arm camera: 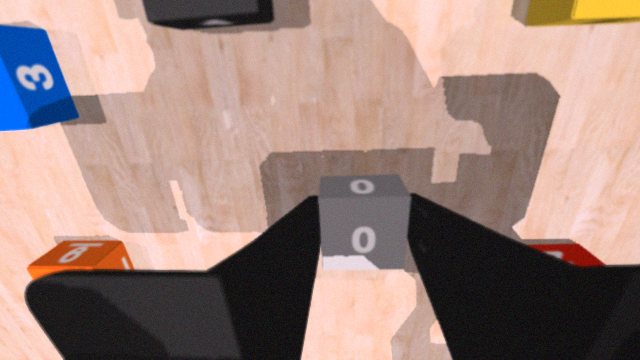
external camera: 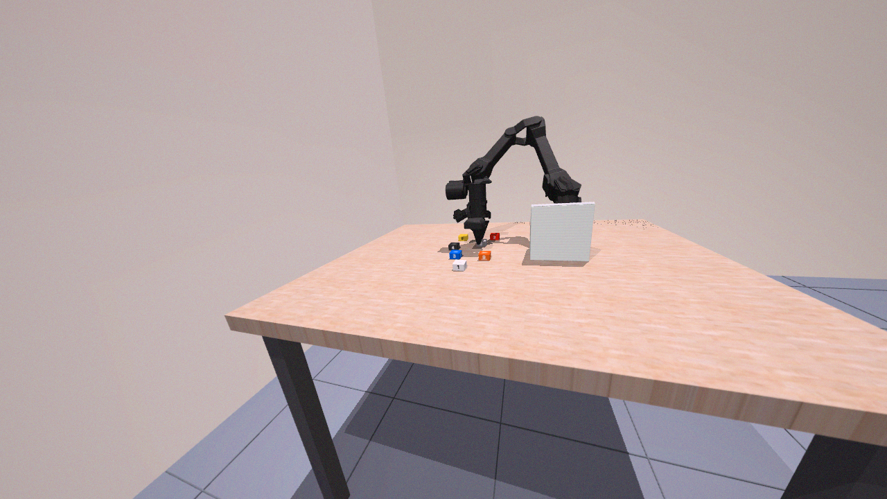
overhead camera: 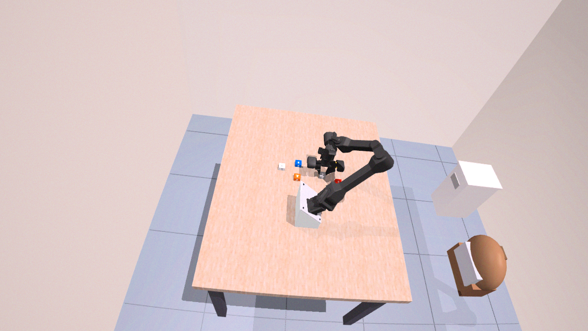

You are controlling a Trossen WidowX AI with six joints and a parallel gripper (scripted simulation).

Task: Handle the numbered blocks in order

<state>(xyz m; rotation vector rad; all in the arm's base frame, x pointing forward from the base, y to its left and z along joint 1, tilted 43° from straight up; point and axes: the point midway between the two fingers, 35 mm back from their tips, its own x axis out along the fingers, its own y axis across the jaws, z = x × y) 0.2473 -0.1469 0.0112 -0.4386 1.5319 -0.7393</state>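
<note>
- My gripper [overhead camera: 322, 173] [external camera: 479, 243] [arm camera: 361, 205] is partly closed, its fingers clamped on the gray block [overhead camera: 321, 175] [arm camera: 363, 230], which reads "0".
- From the gray block, toward my base, I see the orange block [overhead camera: 296, 177] [external camera: 484, 255] [arm camera: 80, 257] on one side, the red block [overhead camera: 337, 181] [external camera: 495, 236] [arm camera: 567, 253] opposite.
- Farther from it sits the blue block [overhead camera: 297, 163] [external camera: 455, 255] [arm camera: 37, 77], reading "3".
- Beyond that is the white block [overhead camera: 281, 166] [external camera: 459, 266], reading "1".
</note>
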